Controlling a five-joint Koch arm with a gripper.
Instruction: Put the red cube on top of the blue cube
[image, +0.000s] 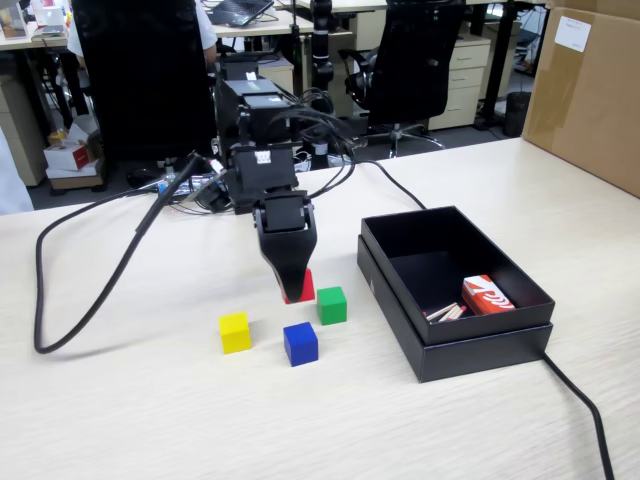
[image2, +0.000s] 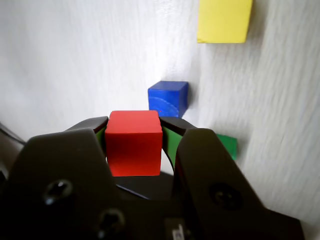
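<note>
The red cube (image2: 134, 142) sits between my gripper's (image2: 134, 122) two black jaws, whose green-lined pads press on both of its sides. In the fixed view the gripper (image: 292, 290) points down at the table and mostly hides the red cube (image: 305, 290); whether the cube rests on the table or is lifted I cannot tell. The blue cube (image: 300, 343) stands on the table just in front of the gripper, a short gap away. From the wrist, the blue cube (image2: 168, 98) lies straight ahead, beyond the red one.
A green cube (image: 332, 305) stands right beside the gripper, a yellow cube (image: 235, 332) to the left of the blue one. An open black box (image: 480, 345) with a red-and-white packet (image: 487, 295) sits at the right. Cables trail across the table's left side and front right.
</note>
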